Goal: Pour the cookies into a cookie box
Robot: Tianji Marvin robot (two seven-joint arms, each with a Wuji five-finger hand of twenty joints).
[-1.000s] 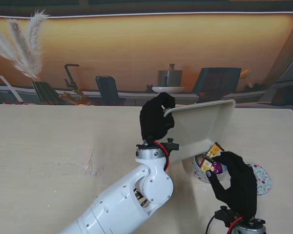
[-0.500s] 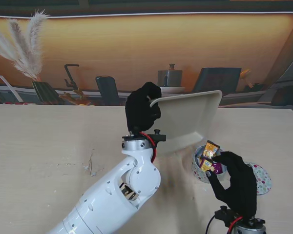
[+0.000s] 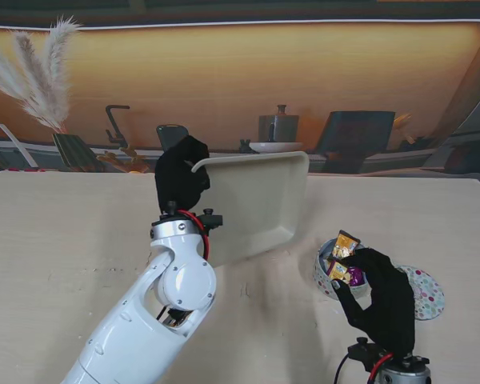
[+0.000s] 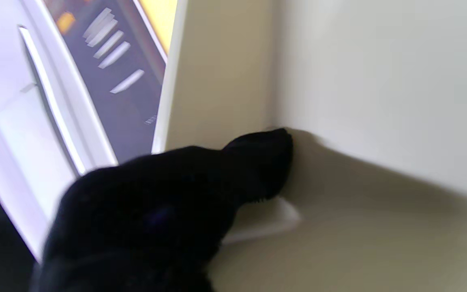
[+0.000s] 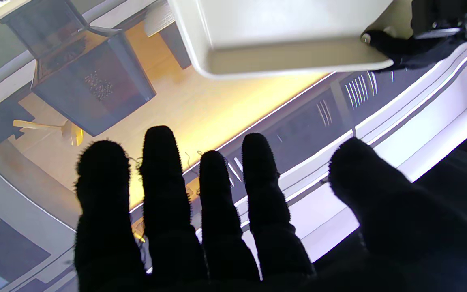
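My left hand [image 3: 182,172] is shut on the upper corner of a cream tray [image 3: 256,204], which is held tilted steeply on edge above the table. In the left wrist view a black fingertip [image 4: 258,162] presses into the tray's bare inner corner [image 4: 359,101], and no cookies show inside. The round patterned cookie box [image 3: 326,276] stands to the right of the tray, with wrapped cookies [image 3: 346,245] sticking out of it. My right hand [image 3: 382,302] is raised beside the box on my near side, fingers [image 5: 164,174] spread and holding nothing. From the right wrist view the tray [image 5: 278,36] and left hand [image 5: 403,44] are visible.
A patterned round lid [image 3: 426,293] lies flat on the table just right of the box. Dried pampas grass [image 3: 36,76] and kitchen items line the far edge. Light wooden tabletop [image 3: 64,240] spreads to the left.
My left arm has swung the tilted tray to the left, away from above the cookie box. The right hand and the box have stayed put.
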